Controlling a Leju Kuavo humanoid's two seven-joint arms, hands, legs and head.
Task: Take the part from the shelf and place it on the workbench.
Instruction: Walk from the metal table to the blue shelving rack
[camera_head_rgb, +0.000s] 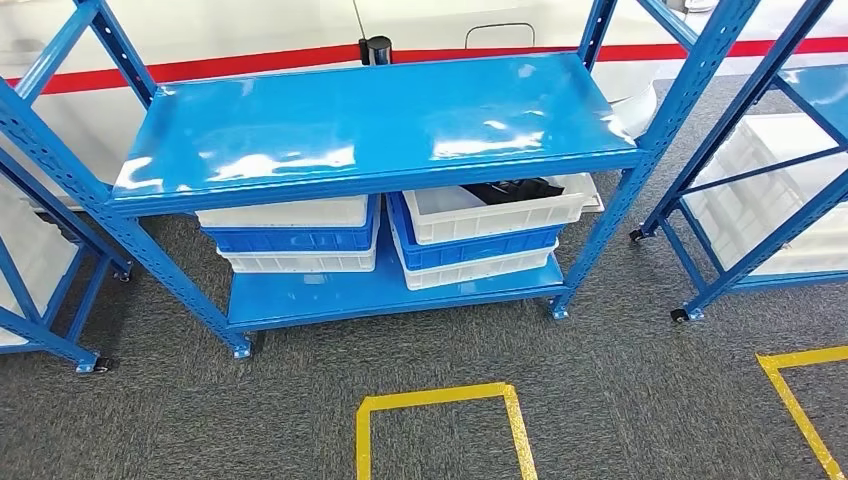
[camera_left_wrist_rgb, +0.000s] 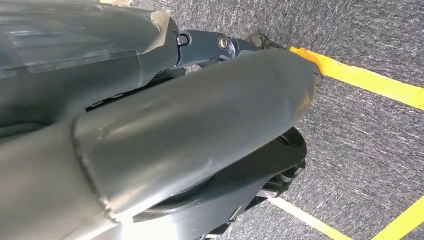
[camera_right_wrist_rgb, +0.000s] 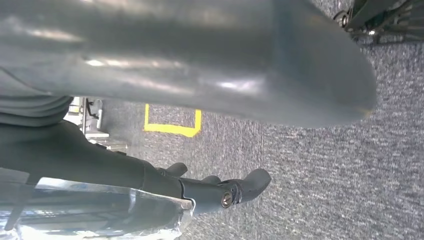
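Yellow floor tape (camera_head_rgb: 440, 398), an open-ended rectangle on grey carpet (camera_head_rgb: 620, 390), cut off by the head view's lower edge; a second yellow tape outline (camera_head_rgb: 800, 400) cropped at the right. Blue metal two-tier shelf (camera_head_rgb: 380, 125), glossy top board bare; lower tier holding stacked white and blue plastic bins (camera_head_rgb: 290, 235), and a second stack (camera_head_rgb: 480, 240). Dark part (camera_head_rgb: 512, 190) lying in the top white bin of the right-hand stack, mostly hidden under the top board, shape hard to make out. Left hand (camera_left_wrist_rgb: 200, 120), close over carpet, thick grey thumb hiding most fingers; grasp cannot be told. Right hand (camera_right_wrist_rgb: 215, 100), fingers (camera_right_wrist_rgb: 252, 182) extended, holding nothing, over carpet.
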